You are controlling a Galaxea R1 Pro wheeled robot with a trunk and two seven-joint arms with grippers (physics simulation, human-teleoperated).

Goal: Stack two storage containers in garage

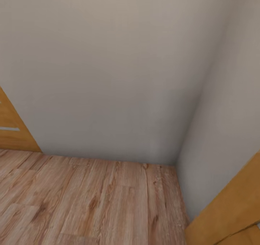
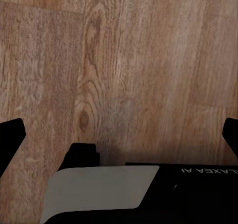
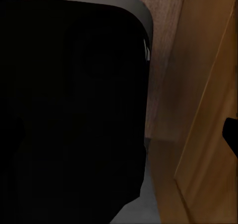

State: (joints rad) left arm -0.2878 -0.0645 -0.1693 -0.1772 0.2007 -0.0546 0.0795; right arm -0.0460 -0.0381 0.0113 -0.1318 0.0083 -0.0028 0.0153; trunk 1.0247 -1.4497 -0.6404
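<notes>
left gripper (image 2: 119, 135): fingertips cut off at both side edges | orange wood panel (image 1: 12, 129): cut by the left edge; another panel (image 1: 227, 212): cut at the corner | big black shape (image 3: 74, 110): too dark to tell

The head camera looks forward and down into a room corner where two pale grey walls (image 1: 108, 75) meet the wood plank floor (image 1: 90, 201). The left wrist camera faces straight down, close over the same planks (image 2: 124, 60). The right wrist camera sits hard against the robot's dark body (image 3: 74, 110), beside an orange-brown wooden panel (image 3: 208, 110).
</notes>
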